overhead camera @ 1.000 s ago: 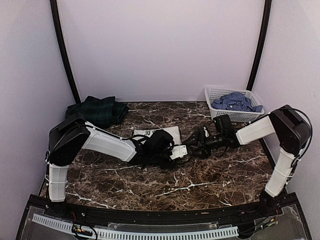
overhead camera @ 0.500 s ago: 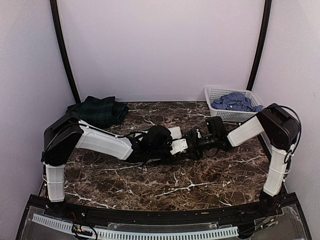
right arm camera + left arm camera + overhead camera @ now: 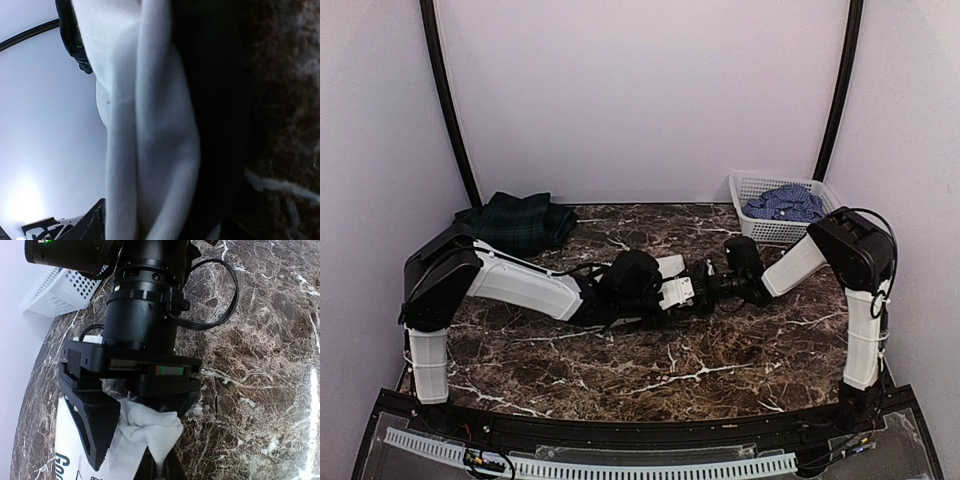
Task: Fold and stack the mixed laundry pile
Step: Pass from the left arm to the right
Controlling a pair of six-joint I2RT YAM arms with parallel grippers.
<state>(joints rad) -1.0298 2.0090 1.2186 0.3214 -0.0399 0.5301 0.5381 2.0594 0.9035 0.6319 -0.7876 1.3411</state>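
White garment (image 3: 669,264) mostly hidden; long axis unclear. Left gripper (image 3: 156,467) clamped on its bunched edge; right gripper (image 3: 140,426) jaws apart, straddling bunch.

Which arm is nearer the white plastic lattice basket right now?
Right: right arm bends just in front of the white plastic lattice basket; left arm stretches well left.

Back-left of counter (image 3: 720,350): green plaid garment (image 3: 515,220), folded. In basket (image 3: 745,181): blue check shirt (image 3: 785,203), crumpled. Mid-counter: white garment (image 3: 150,427), largely hidden.
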